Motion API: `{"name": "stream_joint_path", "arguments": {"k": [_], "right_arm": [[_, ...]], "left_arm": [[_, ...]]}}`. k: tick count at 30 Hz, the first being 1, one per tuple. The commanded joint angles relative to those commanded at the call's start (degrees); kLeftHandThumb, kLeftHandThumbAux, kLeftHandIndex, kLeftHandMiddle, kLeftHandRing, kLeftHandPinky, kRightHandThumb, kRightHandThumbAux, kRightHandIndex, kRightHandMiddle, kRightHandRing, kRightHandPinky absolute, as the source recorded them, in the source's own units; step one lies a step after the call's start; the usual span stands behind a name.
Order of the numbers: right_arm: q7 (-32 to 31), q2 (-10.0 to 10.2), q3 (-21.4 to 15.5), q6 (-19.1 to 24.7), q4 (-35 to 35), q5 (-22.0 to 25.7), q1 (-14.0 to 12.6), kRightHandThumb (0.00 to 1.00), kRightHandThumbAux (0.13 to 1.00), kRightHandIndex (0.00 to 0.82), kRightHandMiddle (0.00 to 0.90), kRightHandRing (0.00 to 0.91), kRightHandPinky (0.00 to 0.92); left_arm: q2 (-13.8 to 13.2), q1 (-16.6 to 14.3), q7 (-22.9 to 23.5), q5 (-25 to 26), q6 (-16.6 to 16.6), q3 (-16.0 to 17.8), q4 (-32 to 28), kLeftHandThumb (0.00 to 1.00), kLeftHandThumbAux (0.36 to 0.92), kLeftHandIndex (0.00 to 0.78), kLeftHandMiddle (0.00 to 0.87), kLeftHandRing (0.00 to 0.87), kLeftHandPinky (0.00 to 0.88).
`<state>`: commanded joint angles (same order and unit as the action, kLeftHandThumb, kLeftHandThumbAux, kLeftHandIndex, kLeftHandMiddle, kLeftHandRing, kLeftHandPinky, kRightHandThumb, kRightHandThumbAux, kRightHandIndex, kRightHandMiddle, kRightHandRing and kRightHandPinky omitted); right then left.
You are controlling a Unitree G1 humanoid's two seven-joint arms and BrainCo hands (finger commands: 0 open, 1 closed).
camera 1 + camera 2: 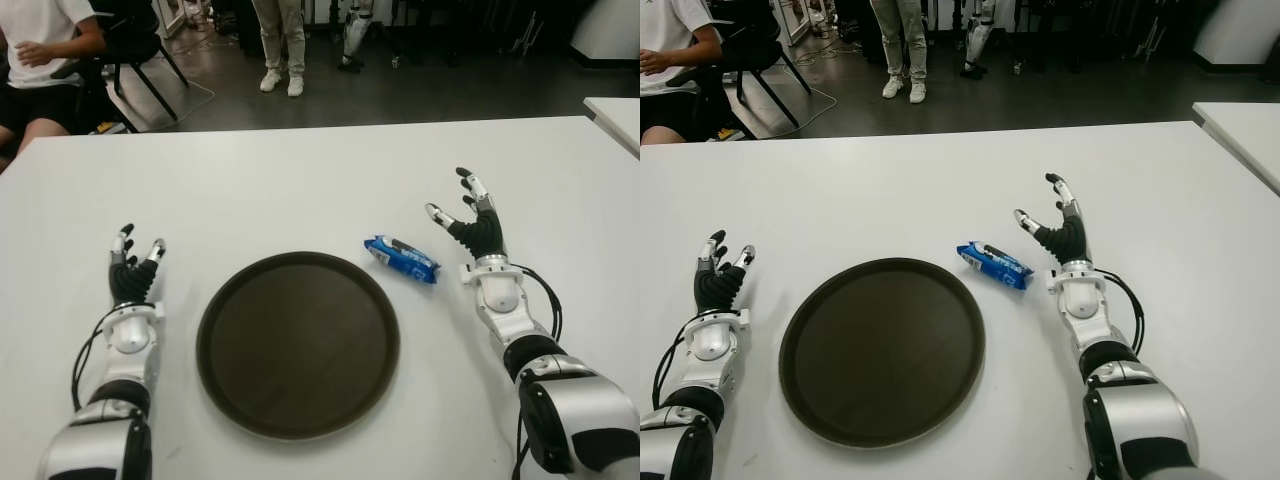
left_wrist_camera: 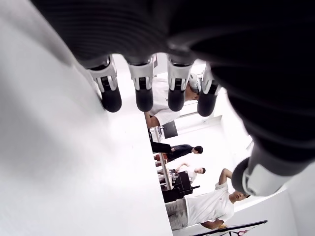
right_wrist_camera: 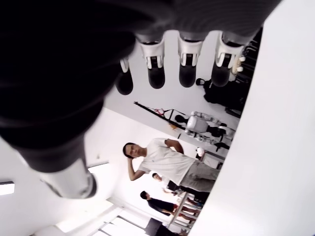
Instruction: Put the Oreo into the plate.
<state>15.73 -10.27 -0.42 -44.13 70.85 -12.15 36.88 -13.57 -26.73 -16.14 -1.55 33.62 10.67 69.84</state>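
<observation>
A blue Oreo pack (image 1: 401, 259) lies on the white table (image 1: 300, 180), just off the right rim of a round dark brown plate (image 1: 298, 343). The plate has nothing on it. My right hand (image 1: 470, 215) stands open a little to the right of the pack, fingers spread and pointing up, apart from it. Its wrist view shows straight fingers (image 3: 187, 69) with nothing in them. At the plate's left side my left hand (image 1: 133, 262) is also open, its fingers (image 2: 142, 91) extended and holding nothing.
A second white table's corner (image 1: 615, 115) shows at the far right. Beyond the table's far edge a seated person (image 1: 40, 60) is at the left, a standing person's legs (image 1: 280, 45) are behind, with a black chair (image 1: 140, 50) nearby.
</observation>
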Motion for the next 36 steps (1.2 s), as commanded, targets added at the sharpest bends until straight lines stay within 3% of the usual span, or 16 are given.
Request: {"name": "stream_joint_path", "arguments": {"k": [11, 17, 24, 30, 36], "right_arm": [[2.6, 0.1, 1.3, -0.5, -2.2, -2.1, -0.5, 0.255, 0.698, 0.000, 0.022, 0.015, 0.045], [3.1, 0.1, 2.2, 0.3, -3.7, -2.9, -1.1, 0.322, 0.699, 0.000, 0.035, 0.022, 0.044], [3.0, 0.3, 3.1, 1.8, -5.4, -3.7, -1.6, 0.279, 0.678, 0.000, 0.030, 0.021, 0.037], [3.7, 0.4, 4.4, 4.2, -6.8, -5.0, -1.7, 0.336, 0.696, 0.000, 0.041, 0.036, 0.053], [4.5, 0.6, 6.9, 10.4, -9.2, -7.9, -2.1, 0.350, 0.693, 0.000, 0.036, 0.046, 0.086]], "left_arm": [[0.3, 0.0, 0.0, 0.0, 0.5, 0.0, -0.2, 0.298, 0.595, 0.034, 0.047, 0.011, 0.000], [0.5, 0.2, 0.2, 0.1, 1.0, -0.1, -0.7, 0.330, 0.590, 0.042, 0.049, 0.010, 0.000], [0.5, 0.1, 0.0, 0.1, 0.3, -0.1, -0.2, 0.328, 0.607, 0.032, 0.041, 0.008, 0.000], [0.6, 0.0, -0.3, 0.2, 0.0, 0.1, -0.1, 0.316, 0.595, 0.030, 0.033, 0.006, 0.000], [0.8, 0.1, -0.1, 0.4, 0.5, 0.2, -0.2, 0.324, 0.602, 0.034, 0.042, 0.016, 0.009]]}}
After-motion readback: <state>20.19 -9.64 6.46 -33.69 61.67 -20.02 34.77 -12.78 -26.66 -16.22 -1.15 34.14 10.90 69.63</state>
